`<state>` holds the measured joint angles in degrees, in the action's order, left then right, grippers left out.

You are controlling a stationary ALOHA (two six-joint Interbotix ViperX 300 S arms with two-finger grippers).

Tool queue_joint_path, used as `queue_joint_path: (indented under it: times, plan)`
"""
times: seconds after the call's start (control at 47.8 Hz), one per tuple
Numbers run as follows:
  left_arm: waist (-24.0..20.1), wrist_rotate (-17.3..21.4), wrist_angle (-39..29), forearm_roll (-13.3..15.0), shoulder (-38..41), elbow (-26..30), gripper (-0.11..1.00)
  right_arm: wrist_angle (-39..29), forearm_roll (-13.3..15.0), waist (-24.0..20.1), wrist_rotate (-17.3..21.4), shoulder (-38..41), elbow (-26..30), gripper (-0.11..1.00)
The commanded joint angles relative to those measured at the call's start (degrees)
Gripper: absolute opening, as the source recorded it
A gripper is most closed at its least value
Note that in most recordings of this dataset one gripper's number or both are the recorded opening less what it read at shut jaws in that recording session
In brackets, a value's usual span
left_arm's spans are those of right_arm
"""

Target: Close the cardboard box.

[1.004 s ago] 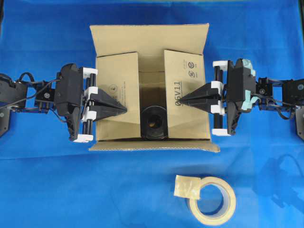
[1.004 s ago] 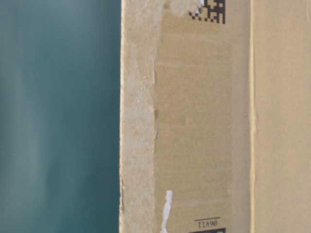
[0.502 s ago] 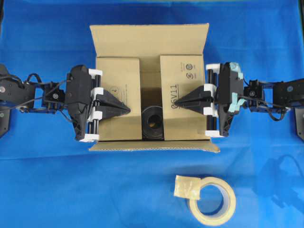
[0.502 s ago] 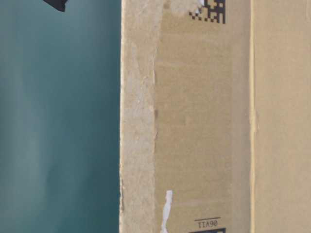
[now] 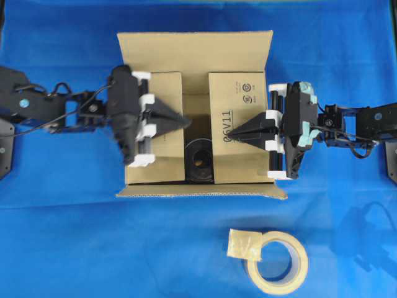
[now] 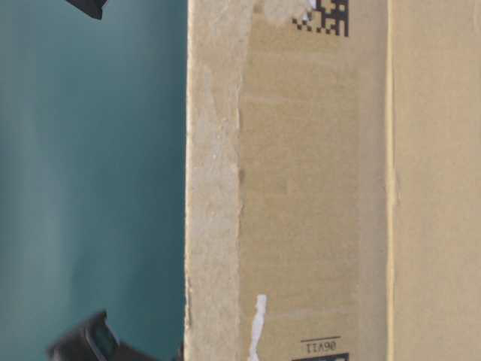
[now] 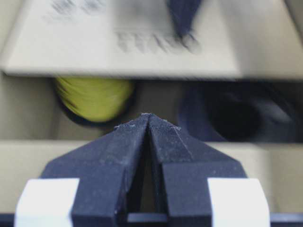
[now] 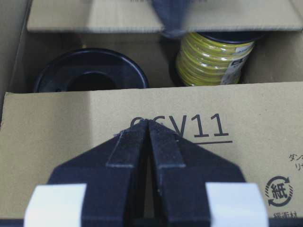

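So I've got the cardboard box (image 5: 197, 115) sitting mid-bench (image 5: 62, 236) between both arms. My left fingers (image 5: 186, 120) are pressed together, tip poking past the left flap's inner edge over the open gap. My right fingers (image 5: 227, 136) are pressed together too, resting on the right flap by the printed code. Below them a black reel (image 8: 90, 75) and yellow spool (image 8: 215, 56) show, partly hidden. Left wrist view's blurry.
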<state>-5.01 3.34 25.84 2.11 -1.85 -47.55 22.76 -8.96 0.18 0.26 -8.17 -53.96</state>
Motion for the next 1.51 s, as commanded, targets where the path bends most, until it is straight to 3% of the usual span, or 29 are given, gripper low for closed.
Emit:
queue_joint_path:
  times: [0.0,0.167,0.502,0.69,1.485]
  plan:
    - [-1.8,1.1,0.4,0.0,0.4,2.9,0.00,0.3,-0.2,-0.2,0.1,-0.4,1.1,0.00]
    - [-4.0,3.3,0.4,0.0,3.0,6.7,0.00,0.3,-0.1,-0.2,0.1,-0.4,1.1,0.00]
    - [-6.7,3.8,0.4,-0.3,7.1,11.3,0.00,0.9,-0.1,-0.3,0.0,-0.4,1.1,0.00]
    - [-8.1,5.9,0.4,-0.3,8.0,12.0,0.00,1.2,-0.1,-0.5,0.0,-0.4,1.1,0.00]
    - [-10.0,6.2,0.4,-0.3,10.0,12.1,0.00,1.2,-0.2,-1.3,0.1,-0.4,1.2,0.00]
